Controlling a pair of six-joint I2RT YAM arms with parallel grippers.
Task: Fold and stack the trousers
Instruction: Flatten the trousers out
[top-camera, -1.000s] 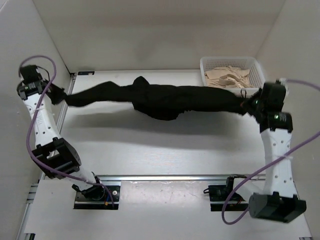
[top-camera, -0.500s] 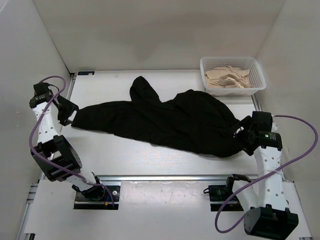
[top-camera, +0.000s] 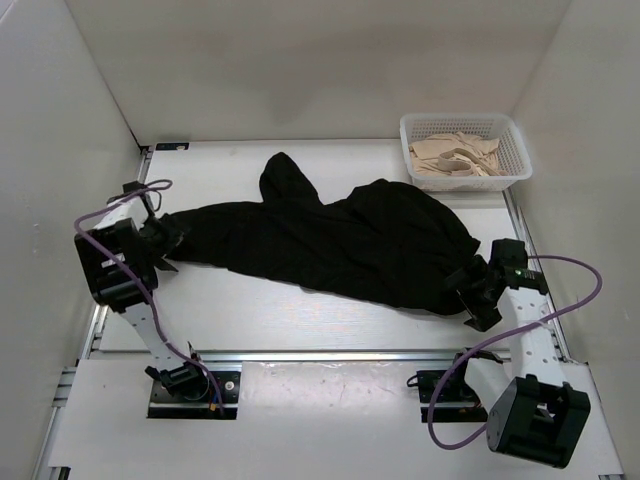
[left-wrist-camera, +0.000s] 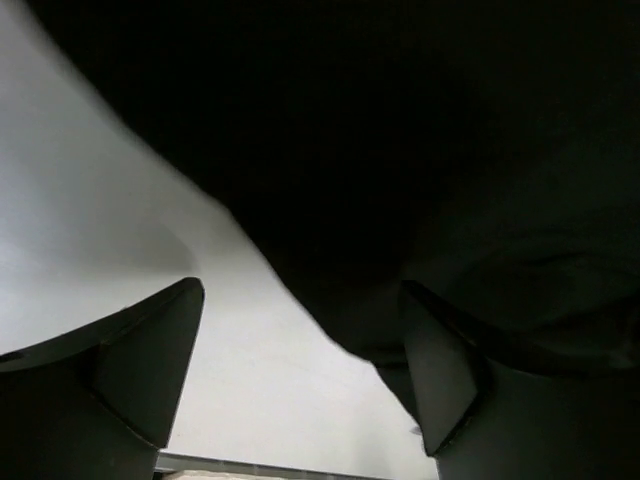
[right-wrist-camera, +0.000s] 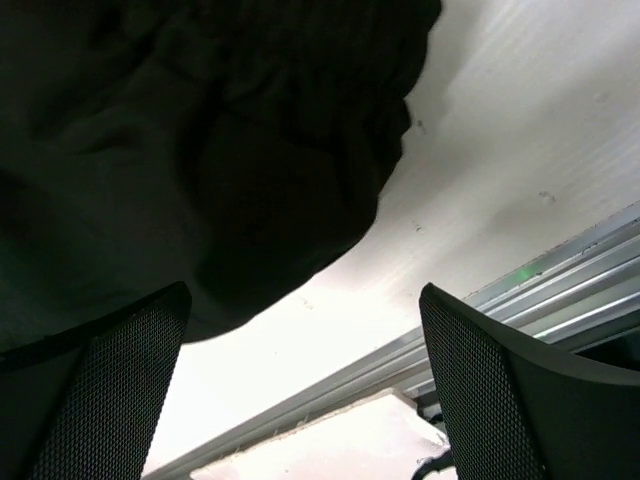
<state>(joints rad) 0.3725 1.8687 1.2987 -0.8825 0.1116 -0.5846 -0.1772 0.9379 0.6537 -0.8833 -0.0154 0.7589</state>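
- The left tool (top-camera: 165, 243) was seen at the left end of the trousers (top-camera: 340, 240), its jaws spread wide. In the left wrist view the left tool (left-wrist-camera: 302, 290) had nothing clamped in it; bare desk (left-wrist-camera: 90, 220) showed in the gap, and the black cloth (left-wrist-camera: 400, 150) reached across to one of its fingers (left-wrist-camera: 450, 380). Whether cloth and finger touched could not be told.
- The right tool (top-camera: 470, 295) was pictured at the near right end of the trousers, its jaws likewise parted wide. In the right wrist view the right tool (right-wrist-camera: 305, 290) gripped nothing; the cloth (right-wrist-camera: 200, 150) lay just beyond its fingers (right-wrist-camera: 120, 360), with white desk (right-wrist-camera: 480, 130) between them.
- One pair of black trousers was laid out rumpled across the middle of the desk (top-camera: 250, 320), stretched from one tool to the other, with a bunched fold raised toward the far edge.
- One white basket (top-camera: 515, 150) was placed at the far right corner, apart from the trousers. Beige garments (top-camera: 455, 155) were heaped inside it; their number could not be made out.
- Two arms and two tools were counted in all.
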